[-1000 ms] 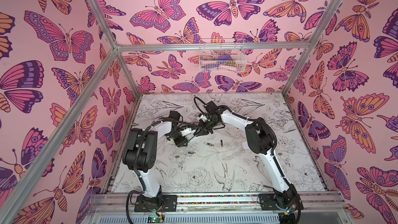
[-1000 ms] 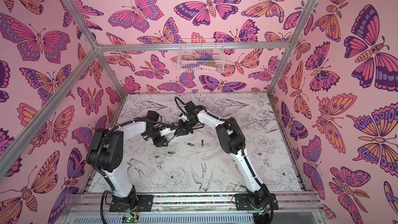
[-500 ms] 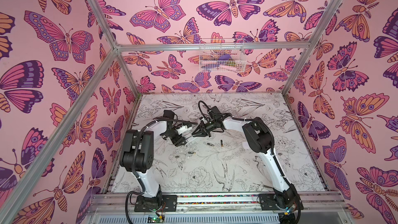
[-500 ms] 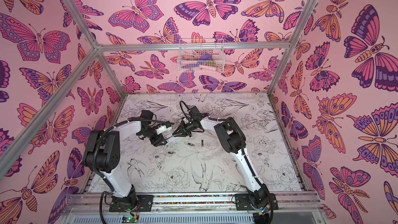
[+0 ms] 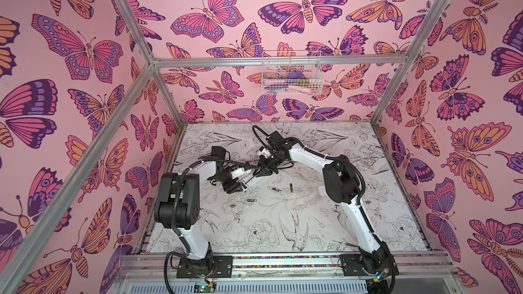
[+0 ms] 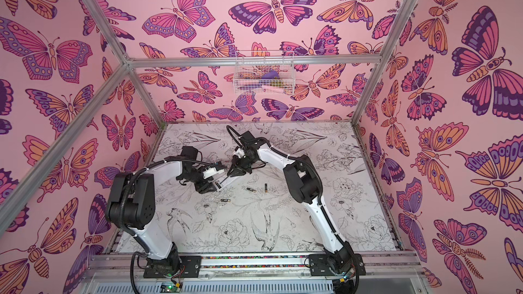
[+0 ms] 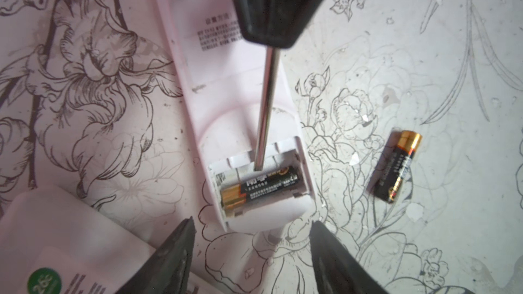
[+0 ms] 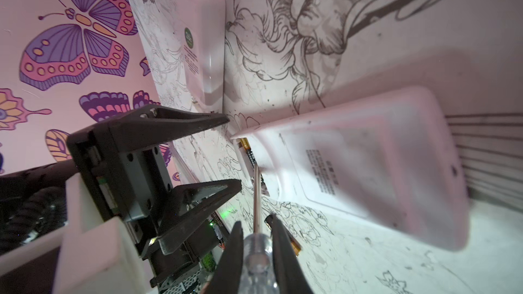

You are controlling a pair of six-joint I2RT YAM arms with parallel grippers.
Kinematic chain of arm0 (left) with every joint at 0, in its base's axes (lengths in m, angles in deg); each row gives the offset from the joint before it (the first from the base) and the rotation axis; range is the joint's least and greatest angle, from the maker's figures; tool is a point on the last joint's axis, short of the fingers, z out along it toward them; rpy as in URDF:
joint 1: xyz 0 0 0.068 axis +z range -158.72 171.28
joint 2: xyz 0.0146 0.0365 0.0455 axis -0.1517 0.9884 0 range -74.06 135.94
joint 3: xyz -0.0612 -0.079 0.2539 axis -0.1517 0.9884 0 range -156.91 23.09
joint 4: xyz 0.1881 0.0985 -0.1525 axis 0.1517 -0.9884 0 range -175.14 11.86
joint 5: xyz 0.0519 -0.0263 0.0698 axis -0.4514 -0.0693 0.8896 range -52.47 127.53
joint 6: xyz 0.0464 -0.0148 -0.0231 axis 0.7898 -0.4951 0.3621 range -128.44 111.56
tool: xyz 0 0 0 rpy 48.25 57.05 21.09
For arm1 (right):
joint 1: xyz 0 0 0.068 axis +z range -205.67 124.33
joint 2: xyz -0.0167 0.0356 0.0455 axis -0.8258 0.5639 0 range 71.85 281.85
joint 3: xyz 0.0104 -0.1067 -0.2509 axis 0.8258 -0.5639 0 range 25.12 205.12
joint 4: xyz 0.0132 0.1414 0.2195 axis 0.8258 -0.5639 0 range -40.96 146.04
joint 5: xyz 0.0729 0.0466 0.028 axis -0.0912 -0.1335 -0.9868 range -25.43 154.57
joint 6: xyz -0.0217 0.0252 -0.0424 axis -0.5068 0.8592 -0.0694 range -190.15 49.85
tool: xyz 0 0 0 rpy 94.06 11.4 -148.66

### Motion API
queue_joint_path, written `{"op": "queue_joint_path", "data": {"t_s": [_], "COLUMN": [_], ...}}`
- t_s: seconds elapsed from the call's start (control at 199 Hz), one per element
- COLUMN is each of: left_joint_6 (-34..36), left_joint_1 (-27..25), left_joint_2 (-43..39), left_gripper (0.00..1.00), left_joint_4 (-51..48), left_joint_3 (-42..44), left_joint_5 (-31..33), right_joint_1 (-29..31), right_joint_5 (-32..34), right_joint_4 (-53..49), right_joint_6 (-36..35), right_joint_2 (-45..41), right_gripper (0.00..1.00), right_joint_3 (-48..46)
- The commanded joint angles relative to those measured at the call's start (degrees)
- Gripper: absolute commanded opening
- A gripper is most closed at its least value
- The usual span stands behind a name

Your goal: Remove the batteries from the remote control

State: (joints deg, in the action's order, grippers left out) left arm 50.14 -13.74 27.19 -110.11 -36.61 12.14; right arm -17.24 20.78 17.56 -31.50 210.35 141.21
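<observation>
A white remote control (image 7: 240,94) lies back-up on the table with its compartment open at the near end. One of the batteries (image 7: 260,190) sits inside it. My right gripper (image 8: 255,220) is shut on a clear-handled screwdriver (image 8: 259,258), whose metal shaft (image 7: 266,108) has its tip at the compartment edge beside that battery. My left gripper (image 7: 253,220) is open, one finger on each side just short of the remote's open end, holding nothing. Three loose batteries (image 5: 276,190) (image 5: 291,188) (image 5: 252,200) lie on the table in both top views, nearer my base than my right gripper.
A second white remote (image 7: 56,250) with a green round sticker lies close beside my left gripper. One loose battery (image 7: 396,168) rests a short way from the open remote. A wire basket (image 5: 291,77) hangs on the back wall.
My right gripper has carried the screwdriver left and down to the remote's compartment. The left gripper's jaws have spread wider and its arm has shifted slightly.
</observation>
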Motion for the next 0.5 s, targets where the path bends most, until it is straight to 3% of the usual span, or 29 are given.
{"op": "queue_joint_path", "data": {"t_s": [0.0,0.496], "left_joint_6": [2.3,0.4], "left_joint_1": [0.1,-0.1], "left_joint_2": [0.1,1.6], "left_gripper": [0.67,0.63], "left_joint_4": [0.5,5.9], "left_joint_3": [1.8,2.5], "left_joint_5": [0.5,2.6], "right_joint_1": [0.6,2.4], "right_joint_5": [6.5,-1.9], "right_joint_4": [-10.7,-12.0], "right_joint_6": [-4.2,-26.9], "right_joint_2": [0.5,1.9], "right_gripper": [0.0,0.0], "right_joint_3": [1.9,4.3]}}
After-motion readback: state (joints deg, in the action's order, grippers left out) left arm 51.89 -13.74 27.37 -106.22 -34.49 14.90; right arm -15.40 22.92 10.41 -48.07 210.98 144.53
